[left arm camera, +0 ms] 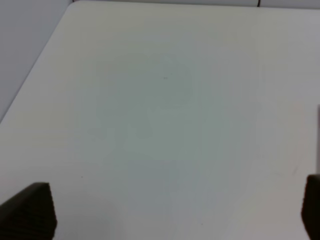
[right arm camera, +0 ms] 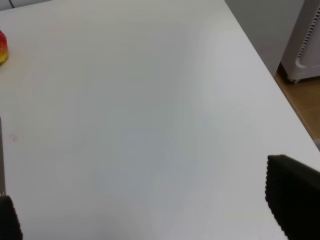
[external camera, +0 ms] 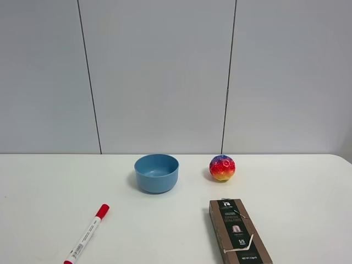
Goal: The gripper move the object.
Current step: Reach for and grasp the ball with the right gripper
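Observation:
The rainbow ball sits on the white table, just right of a blue bowl. A sliver of the ball shows at the edge of the right wrist view. Neither arm shows in the exterior high view. The left gripper is open over bare table, its fingertips wide apart. The right gripper is open too, both fingertips showing, well away from the ball and holding nothing.
A red-capped marker lies at the front left. A dark brown box lies at the front, right of centre. The table's right edge and the floor beyond show in the right wrist view.

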